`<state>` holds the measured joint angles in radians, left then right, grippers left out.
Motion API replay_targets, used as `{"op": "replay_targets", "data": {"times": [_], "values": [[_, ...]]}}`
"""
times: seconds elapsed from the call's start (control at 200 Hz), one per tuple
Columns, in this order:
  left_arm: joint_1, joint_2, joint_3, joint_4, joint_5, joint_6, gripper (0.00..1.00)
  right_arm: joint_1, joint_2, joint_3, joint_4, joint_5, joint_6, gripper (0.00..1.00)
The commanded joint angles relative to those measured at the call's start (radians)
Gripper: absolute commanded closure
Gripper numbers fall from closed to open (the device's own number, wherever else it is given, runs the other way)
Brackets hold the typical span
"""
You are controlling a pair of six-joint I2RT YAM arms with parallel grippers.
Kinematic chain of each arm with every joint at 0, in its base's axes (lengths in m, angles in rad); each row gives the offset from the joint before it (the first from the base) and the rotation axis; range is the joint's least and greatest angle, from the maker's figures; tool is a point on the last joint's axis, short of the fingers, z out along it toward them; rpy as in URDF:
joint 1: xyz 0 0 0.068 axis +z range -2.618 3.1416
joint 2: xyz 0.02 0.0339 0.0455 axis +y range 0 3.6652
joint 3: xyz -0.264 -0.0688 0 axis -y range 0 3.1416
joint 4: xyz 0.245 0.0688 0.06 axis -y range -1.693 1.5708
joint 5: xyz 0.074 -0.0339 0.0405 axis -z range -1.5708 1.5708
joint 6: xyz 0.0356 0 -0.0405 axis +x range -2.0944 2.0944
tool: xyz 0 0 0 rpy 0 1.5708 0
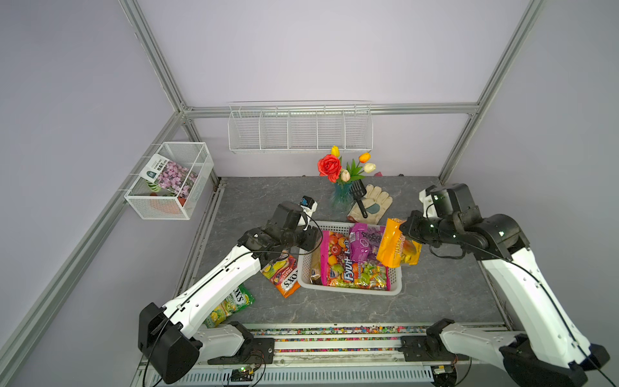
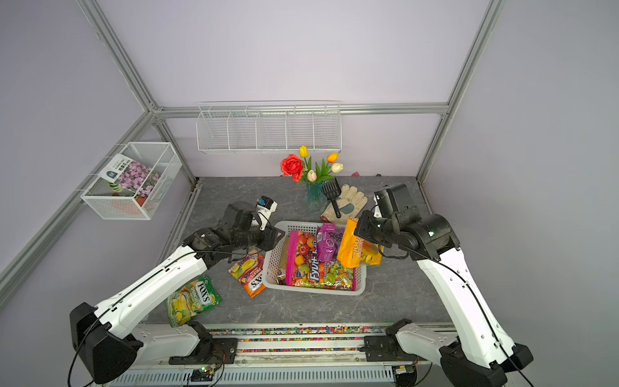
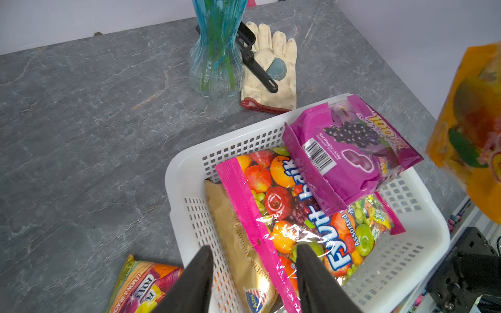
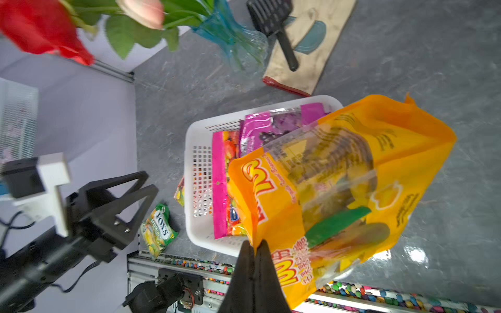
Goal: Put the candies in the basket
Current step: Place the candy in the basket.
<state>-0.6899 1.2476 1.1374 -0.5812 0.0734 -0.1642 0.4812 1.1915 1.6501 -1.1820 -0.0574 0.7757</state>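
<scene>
Where the basket stands: the white perforated basket (image 1: pixel 351 291) is set on the grey stone-look table top (image 1: pixel 435 295), and every place below is given from it.
inside the basket: a pink-edged clear fruit-candy bag (image 3: pixel 284 206) is laid flat over a gold bag (image 3: pixel 238 244); a purple grape bag (image 3: pixel 349 151) is propped on top of them at the basket's far right corner, with one edge up on the rim.
mango bag (image 4: pixel 339 176): it is held in the air above the basket's right end; contact with the rim cannot be told.
right gripper (image 4: pixel 254 242): it is pinched tight on an edge of the mango bag.
left gripper (image 3: pixel 253 248): it is poised over the basket's left end, with its fingers spread apart and nothing held between them.
orange FOX'S bag (image 1: pixel 283 273): it is laid on the table just beside the basket's left wall, outside it.
green FOX'S bag (image 2: pixel 192 298): it is laid farther from the basket on that same side, toward the robot's base, and is partly covered by the left arm (image 1: pixel 217 278) in a top view.
beyond the basket's far rim: a blue-tinted glass vase (image 1: pixel 341 196) of artificial flowers is seen near a cream work glove (image 1: pixel 376 201), and a black scoop (image 1: pixel 361 202) is laid across the glove.
</scene>
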Motion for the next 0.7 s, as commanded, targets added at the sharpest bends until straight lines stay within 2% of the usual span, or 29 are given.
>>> {"op": "replay_targets", "data": {"times": [0.0,0.085,0.21,0.35,0.395,0.47,0.695], "values": [[0.020,-0.024,-0.014,-0.021,-0.043,-0.048,0.41,0.048,0.041,0.118,0.141,-0.047,-0.049,1.00],[0.046,-0.021,-0.008,-0.039,-0.065,-0.089,0.36,0.107,0.104,0.205,0.147,-0.047,-0.077,1.00],[0.094,-0.026,-0.016,-0.056,-0.051,-0.135,0.35,0.183,0.187,0.291,0.167,-0.049,-0.076,1.00],[0.145,-0.077,-0.048,-0.031,0.025,-0.145,0.34,0.253,0.252,0.334,0.220,-0.057,-0.051,1.00],[0.154,-0.101,-0.059,-0.024,0.026,-0.149,0.31,0.270,0.268,0.338,0.240,-0.062,-0.039,1.00],[0.168,-0.135,-0.075,-0.023,0.011,-0.141,0.30,0.300,0.291,0.335,0.263,-0.060,-0.008,1.00],[0.194,-0.181,-0.083,-0.041,0.010,-0.120,0.30,0.398,0.336,0.293,0.248,0.103,0.156,1.00]]}}
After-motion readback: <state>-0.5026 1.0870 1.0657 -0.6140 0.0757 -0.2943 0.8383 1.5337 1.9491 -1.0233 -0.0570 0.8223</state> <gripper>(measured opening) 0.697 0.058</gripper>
